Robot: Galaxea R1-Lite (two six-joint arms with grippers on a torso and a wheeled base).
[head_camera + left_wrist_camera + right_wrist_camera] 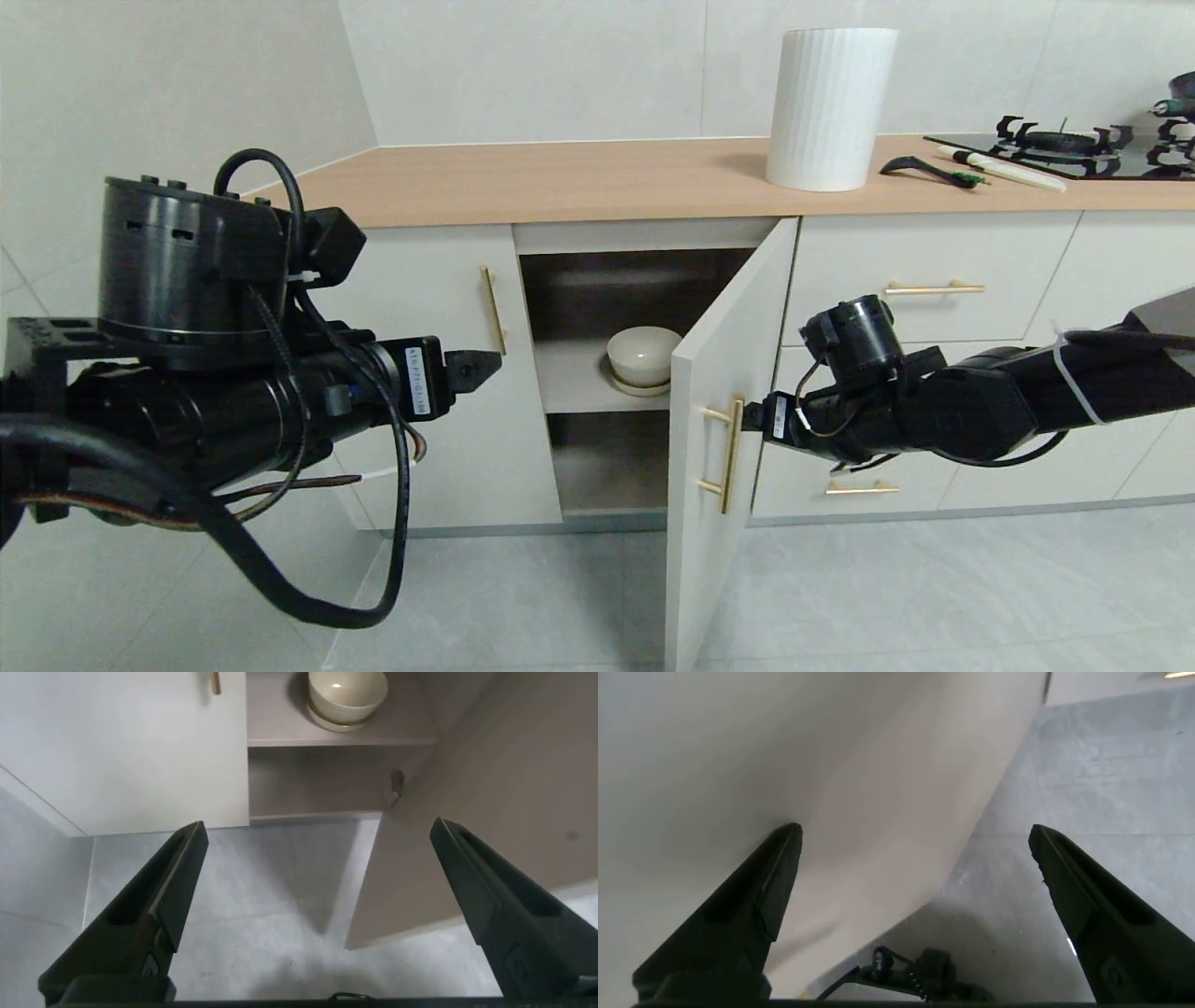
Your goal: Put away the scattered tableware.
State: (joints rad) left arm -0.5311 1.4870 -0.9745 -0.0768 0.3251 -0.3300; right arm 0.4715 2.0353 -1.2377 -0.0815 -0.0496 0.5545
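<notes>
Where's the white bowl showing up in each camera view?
Head view: bowl on the cupboard shelf, left of the open door.
Left wrist view: bowl on that shelf, door beside it.
Right wrist view: faces the door instead.
Shared landmark: the open door.

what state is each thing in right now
cabinet door, open, swung outward
neighbouring door, shut
top drawer, shut
bowl, upright on a plate on the shelf
left tool, open, empty
right tool, open, empty, beside the open door's handle
white jar, upright on the counter
</notes>
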